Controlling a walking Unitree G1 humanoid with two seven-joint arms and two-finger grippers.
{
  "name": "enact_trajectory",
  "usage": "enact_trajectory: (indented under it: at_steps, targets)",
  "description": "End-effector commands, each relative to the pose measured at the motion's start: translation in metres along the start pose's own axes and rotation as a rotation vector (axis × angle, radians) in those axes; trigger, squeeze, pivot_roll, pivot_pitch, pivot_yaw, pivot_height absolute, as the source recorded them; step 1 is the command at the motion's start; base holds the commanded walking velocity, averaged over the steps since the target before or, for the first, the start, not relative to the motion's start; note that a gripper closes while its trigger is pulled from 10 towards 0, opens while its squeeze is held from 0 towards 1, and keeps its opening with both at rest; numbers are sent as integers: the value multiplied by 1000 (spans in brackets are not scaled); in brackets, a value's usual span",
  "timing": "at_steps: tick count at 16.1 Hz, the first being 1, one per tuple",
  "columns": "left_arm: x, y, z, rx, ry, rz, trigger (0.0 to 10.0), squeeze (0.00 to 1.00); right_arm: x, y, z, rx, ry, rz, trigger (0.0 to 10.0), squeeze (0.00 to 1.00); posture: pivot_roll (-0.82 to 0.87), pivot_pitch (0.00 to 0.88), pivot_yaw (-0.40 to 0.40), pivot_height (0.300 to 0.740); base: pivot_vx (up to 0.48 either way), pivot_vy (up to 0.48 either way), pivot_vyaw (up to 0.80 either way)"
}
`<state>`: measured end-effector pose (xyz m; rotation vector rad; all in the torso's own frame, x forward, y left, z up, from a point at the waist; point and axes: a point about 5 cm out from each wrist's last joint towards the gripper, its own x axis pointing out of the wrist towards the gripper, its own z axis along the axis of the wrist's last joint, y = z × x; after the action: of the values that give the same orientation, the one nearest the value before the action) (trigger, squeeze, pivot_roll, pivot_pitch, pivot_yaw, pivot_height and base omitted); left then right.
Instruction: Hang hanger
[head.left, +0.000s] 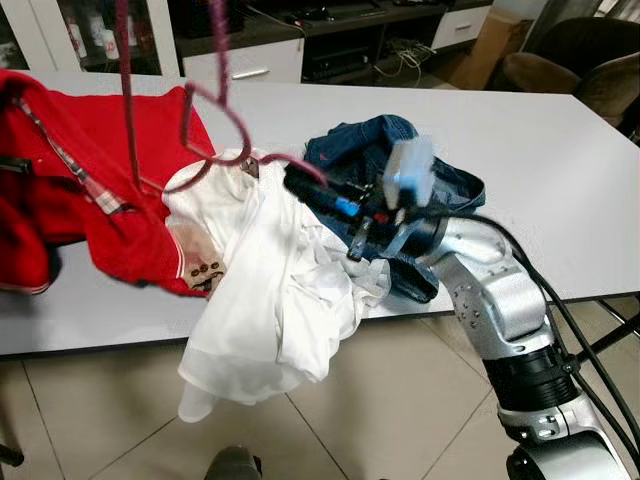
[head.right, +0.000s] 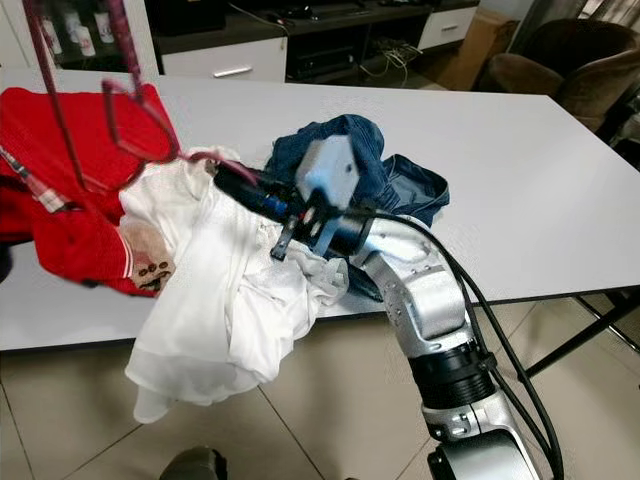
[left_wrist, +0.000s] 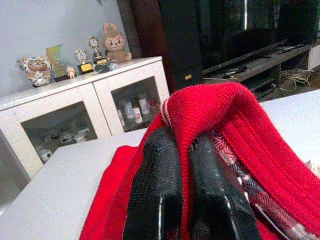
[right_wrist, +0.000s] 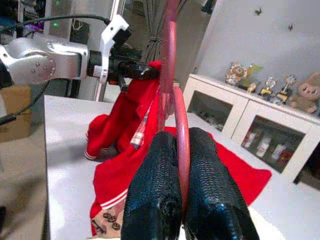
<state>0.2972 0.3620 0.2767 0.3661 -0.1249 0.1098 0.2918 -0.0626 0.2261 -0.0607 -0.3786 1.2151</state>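
Above the heap of clothes on the tabletop (head.left: 560, 170), the right pincer (head.left: 300, 182) is clamped on the hook of a dark red hanger (head.left: 215, 105). The right wrist view shows its two black fingers (right_wrist: 152, 195) pressed together with the hanger's rod between them. The grip sits on the hook, probably so that the rest of the hanger stands free, with the upper part rising out of the head views.

Away on the robot's left, the left pincer (right_wrist: 127, 70) is closed on a fold of the red garment (head.left: 90, 180); its fingers (left_wrist: 155, 190) pinch the knitted edge and lift it off the surface. Held up like this, the cloth seems meant to meet the hanger, which crosses in front of it.

Beneath the right arm lies a white shirt (head.left: 270, 300), spilling over the tabletop's near edge toward the floor, and behind it a bundle of blue denim (head.left: 370, 150). Both appear to be waiting their turn.

Beyond stand a white cabinet (left_wrist: 100, 110) with glass doors and figurines on top.
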Motion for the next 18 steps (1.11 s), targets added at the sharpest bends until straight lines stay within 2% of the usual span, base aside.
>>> enact_trajectory:
  at_steps: [1, 2, 3, 6, 8, 12, 14, 16, 18]
  targets:
    - [2, 2, 9, 30, -23, -12, 0, 0, -3, -7, 2, -60, 10, -40, 10000, 0, 180, 5, -80, 740, 0, 0, 0]
    - [4, 6, 17, 29, -52, -14, 0, 0, 3, -19, 6, -121, -26, -134, 10000, 0, 182, 4, -83, 740, 0, 0, 0]
    - [5, 6, 19, 27, -61, -16, 0, 0, 5, -19, 7, -126, -36, -143, 10000, 0, 183, 4, -84, 740, 0, 0, 0]
    - [12, 4, 34, 11, -118, -28, 0, 0, 18, -13, 6, -150, -79, -158, 10000, 0, 182, 1, -87, 740, 0, 0, 0]
    - [17, 1, 44, 7, -150, -38, 0, 0, 26, -11, 7, -124, -134, -192, 10000, 0, 176, 0, -86, 740, 0, 0, 0]
    - [23, -1, 53, 1, -178, -44, 0, 0, 34, -10, 10, -124, -183, -224, 10000, 0, 176, 0, -86, 740, 0, 0, 0]
    - [26, -3, 54, 2, -179, -47, 0, 0, 35, -18, 22, -97, -245, -262, 10000, 0, 176, 0, -86, 740, 0, 0, 0]
    - [29, -5, 48, 5, -165, -54, 0, 0, 36, -18, 34, -1, -302, -194, 10000, 0, 172, 0, -85, 740, 0, 0, 0]
    - [31, -9, 40, 7, -142, -56, 0, 0, 35, -13, 31, 93, -298, -118, 10000, 0, 173, 0, -88, 740, 0, 0, 0]
